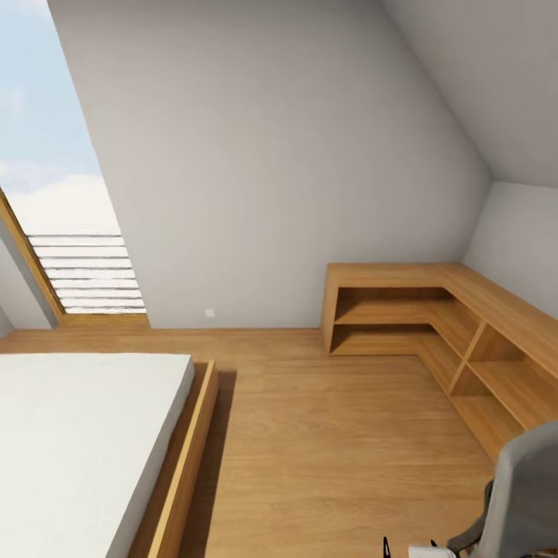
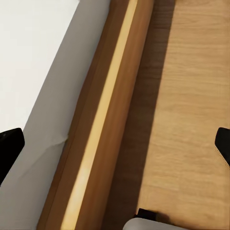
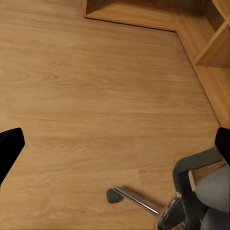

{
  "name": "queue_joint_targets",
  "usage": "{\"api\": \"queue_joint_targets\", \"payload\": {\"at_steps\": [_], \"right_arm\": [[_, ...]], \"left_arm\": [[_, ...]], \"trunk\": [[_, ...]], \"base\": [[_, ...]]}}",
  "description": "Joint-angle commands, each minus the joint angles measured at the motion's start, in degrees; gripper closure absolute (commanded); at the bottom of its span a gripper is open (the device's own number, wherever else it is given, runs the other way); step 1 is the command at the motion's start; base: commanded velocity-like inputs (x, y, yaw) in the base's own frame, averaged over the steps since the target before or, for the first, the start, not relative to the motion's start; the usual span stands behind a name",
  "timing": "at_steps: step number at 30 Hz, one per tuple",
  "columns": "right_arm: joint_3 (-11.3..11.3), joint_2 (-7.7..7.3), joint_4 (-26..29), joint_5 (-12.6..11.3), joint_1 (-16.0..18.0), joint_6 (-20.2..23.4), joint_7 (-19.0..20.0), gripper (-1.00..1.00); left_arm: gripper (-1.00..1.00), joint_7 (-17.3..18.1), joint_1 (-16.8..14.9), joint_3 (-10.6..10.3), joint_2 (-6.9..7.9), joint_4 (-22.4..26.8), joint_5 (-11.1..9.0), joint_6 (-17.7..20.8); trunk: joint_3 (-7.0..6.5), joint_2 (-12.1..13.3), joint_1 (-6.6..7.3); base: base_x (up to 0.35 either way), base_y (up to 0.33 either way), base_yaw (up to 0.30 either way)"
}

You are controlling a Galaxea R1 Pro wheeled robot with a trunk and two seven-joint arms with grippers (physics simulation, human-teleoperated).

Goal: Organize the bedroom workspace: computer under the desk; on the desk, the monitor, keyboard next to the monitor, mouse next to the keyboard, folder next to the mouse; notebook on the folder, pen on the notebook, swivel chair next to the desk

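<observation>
The bedroom is an attic space: pale grey sloped walls [image 1: 256, 155], a light wood plank floor [image 1: 325, 434], and a skylight [image 1: 54, 178] reaching down to the floor at the left, with white slats across its lower part.

A low bed [image 1: 77, 442] with a white mattress occupies the near left corner of the head view. Its wooden side frame [image 1: 186, 465] runs alongside the bare floor. In the left wrist view the same frame [image 2: 103, 124] crosses the picture diagonally, with the mattress [image 2: 33, 62] on one side and the floor [image 2: 191, 105] on the other.

An L-shaped light-wood shelf unit [image 1: 434, 318] stands in the far right corner, against both walls. Its open compartments are empty.

The swivel chair [image 1: 519, 488] is at the near right edge of the head view, just in front of the shelf unit; only part of its grey back shows. The right wrist view shows the chair's black armrest [image 3: 191, 167], a section of grey seat [image 3: 215, 187], and one metal base spoke ending in a caster [image 3: 113, 195] on the floor.

Left gripper [image 2: 115, 143]: the black fingertips [image 2: 9, 143] sit at opposite picture edges, spread wide, with nothing between them. Right gripper [image 3: 115, 143]: fingertips [image 3: 9, 143] likewise spread wide, holding nothing, above the floor near the chair.
</observation>
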State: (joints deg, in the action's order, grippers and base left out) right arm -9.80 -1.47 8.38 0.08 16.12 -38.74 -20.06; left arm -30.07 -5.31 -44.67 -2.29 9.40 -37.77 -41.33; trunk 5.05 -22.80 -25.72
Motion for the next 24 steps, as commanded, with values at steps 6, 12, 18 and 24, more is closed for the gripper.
{"api": "queue_joint_targets", "payload": {"at_steps": [6,12,18,24], "right_arm": [[-0.48,-0.02,-0.03,0.01,0.05,-0.02,-0.51,-1.0],[-0.42,-0.02,-0.03,0.01,0.05,-0.02,-0.51,-1.0],[-0.41,-0.02,-0.03,0.01,0.05,-0.02,-0.51,-1.0],[-0.4,-0.02,-0.03,0.01,0.05,-0.02,-0.51,-1.0]], "left_arm": [[-1.0,-0.5,-0.06,-0.5,0.0,0.01,-0.11,-0.07],[-1.0,-0.44,-0.06,-0.5,0.0,0.01,-0.11,-0.07],[-1.0,-0.43,-0.06,-0.5,0.0,-0.01,-0.11,-0.07],[-1.0,-0.43,-0.06,-0.5,0.0,-0.02,-0.11,-0.07]], "trunk": [[0.12,-0.12,-0.07],[0.12,-0.12,-0.07],[0.12,-0.12,-0.07],[0.12,-0.12,-0.07]], "base": [[0.326,0.0,0.0],[0.327,0.0,0.0],[0.327,0.0,0.0],[0.327,0.0,0.0]]}}
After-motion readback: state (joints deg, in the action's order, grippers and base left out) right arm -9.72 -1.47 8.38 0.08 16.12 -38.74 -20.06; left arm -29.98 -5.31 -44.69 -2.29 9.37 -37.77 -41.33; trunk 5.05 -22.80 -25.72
